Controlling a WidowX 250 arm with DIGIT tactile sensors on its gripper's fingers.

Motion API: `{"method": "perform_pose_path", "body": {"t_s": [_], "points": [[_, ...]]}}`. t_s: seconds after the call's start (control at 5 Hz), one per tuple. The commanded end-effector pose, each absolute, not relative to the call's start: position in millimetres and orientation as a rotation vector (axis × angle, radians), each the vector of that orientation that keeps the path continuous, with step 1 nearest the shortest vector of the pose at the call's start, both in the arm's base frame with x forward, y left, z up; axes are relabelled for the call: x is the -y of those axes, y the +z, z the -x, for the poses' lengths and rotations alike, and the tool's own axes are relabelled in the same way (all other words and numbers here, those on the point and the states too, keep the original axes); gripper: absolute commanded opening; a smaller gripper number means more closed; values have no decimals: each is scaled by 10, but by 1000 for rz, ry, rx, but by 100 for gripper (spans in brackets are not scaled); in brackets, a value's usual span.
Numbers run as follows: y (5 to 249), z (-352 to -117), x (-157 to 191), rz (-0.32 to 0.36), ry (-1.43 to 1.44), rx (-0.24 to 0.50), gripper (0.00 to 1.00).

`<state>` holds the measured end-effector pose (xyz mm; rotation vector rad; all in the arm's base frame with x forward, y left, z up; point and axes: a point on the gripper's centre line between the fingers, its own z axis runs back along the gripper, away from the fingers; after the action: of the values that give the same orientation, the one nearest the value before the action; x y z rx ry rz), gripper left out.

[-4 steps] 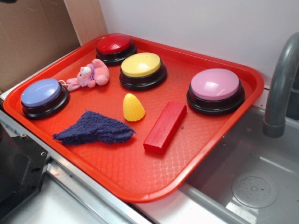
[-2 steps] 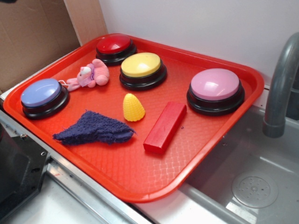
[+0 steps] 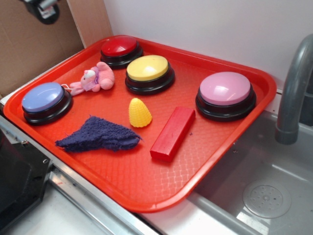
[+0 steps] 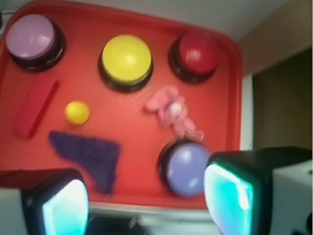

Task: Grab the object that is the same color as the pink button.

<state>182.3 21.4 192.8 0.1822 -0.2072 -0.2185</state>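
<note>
The small pink plush animal (image 3: 95,78) lies on the red tray (image 3: 146,181) between the blue and red buttons; the wrist view shows the plush (image 4: 171,110) just beyond the blue button. At the tray's far right sits the pink button (image 3: 225,89), which is at the top left corner (image 4: 30,36) in the wrist view. My gripper (image 3: 44,9) hangs high above the tray's left back corner, well apart from the plush. Seen from the wrist, the gripper (image 4: 146,201) is open, with nothing between its fingers.
On the tray stand a red button (image 3: 120,47), a yellow button (image 3: 148,68) and a blue button (image 3: 44,98). A yellow corn toy (image 3: 140,113), a red block (image 3: 172,133) and a dark blue cloth (image 3: 98,134) lie in front. A sink (image 3: 264,196) and grey faucet (image 3: 293,88) are to the right.
My gripper has come into the exterior view at the top left corner. Nothing on the tray has moved.
</note>
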Motion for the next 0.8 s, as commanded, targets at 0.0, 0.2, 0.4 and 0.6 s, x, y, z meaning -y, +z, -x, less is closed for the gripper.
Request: {"method": "perform_pose_path", "body": {"t_s": [0.0, 0.2, 0.4, 0.6], "points": [[1184, -2387, -648, -258, -607, 162, 100], [874, -2433, -870, -207, -679, 92, 100], [608, -2419, -978, -173, -713, 20, 100], [425, -2369, -952, -98, -716, -30, 100]]}}
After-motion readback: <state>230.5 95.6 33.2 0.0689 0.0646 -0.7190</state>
